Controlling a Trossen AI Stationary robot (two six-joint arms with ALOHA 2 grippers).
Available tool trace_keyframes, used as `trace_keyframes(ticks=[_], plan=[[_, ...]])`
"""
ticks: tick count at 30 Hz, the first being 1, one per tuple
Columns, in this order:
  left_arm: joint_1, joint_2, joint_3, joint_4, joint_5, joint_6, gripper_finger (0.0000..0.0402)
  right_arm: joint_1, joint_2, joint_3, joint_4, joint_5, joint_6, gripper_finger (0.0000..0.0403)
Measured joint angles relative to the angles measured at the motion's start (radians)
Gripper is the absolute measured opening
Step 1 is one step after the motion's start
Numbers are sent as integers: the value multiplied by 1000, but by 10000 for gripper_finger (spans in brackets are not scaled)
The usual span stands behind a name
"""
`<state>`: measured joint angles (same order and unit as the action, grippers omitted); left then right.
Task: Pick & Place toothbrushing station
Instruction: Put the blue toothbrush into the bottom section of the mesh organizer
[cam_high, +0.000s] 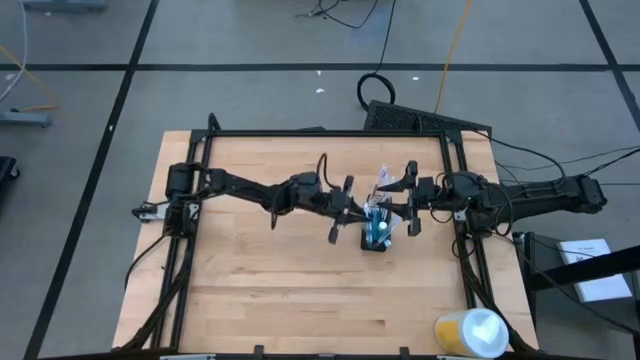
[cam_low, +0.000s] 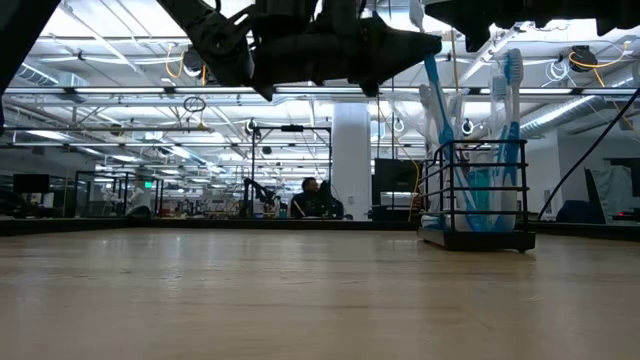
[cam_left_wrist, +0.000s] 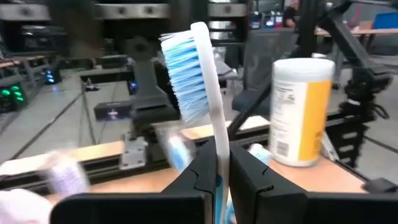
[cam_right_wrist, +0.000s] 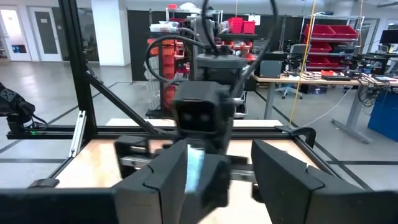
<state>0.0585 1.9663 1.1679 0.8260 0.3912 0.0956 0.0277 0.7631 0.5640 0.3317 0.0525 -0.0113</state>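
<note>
The left pincer (cam_left_wrist: 217, 180), clamped on a toothbrush (cam_left_wrist: 198, 81), hangs beside the mesh cup (cam_low: 478, 195) to drop it in, while the right pincer (cam_right_wrist: 217, 177) stands partly open.

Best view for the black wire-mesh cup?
Low view: the black wire-mesh cup stands side-on and unobstructed, blue-and-white toothbrushes upright inside. High view shows it only from above, small, between both grippers. Neither wrist view shows it clearly.

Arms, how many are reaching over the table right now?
2. The left arm reaches in from the table's left, left gripper shut on a toothbrush near the cup; the right arm reaches from the right, right gripper open by the cup.
</note>
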Motion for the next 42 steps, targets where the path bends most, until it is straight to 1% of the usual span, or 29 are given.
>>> trace_keyframes(ticks=[7, 11, 25, 29, 36, 42], plan=[[-25, 0, 0, -14, -1, 4, 17, 0, 0, 0, 0, 2, -12, 169], [-26, 0, 0, -26, -25, 5, 17, 0, 0, 0, 0, 2, -16, 169], [-26, 125, 0, 65, -34, -46, 19, 0, 0, 0, -3, 3, -19, 169], [-27, 134, 0, 58, -34, -48, 24, 0, 0, 0, -3, 3, -19, 169], [-27, 140, 1, 43, -29, -47, 17, 0, 0, 0, -5, 3, -19, 169], [-28, 140, 1, 24, -28, -42, 24, 0, 0, 0, -6, 3, -19, 169]])
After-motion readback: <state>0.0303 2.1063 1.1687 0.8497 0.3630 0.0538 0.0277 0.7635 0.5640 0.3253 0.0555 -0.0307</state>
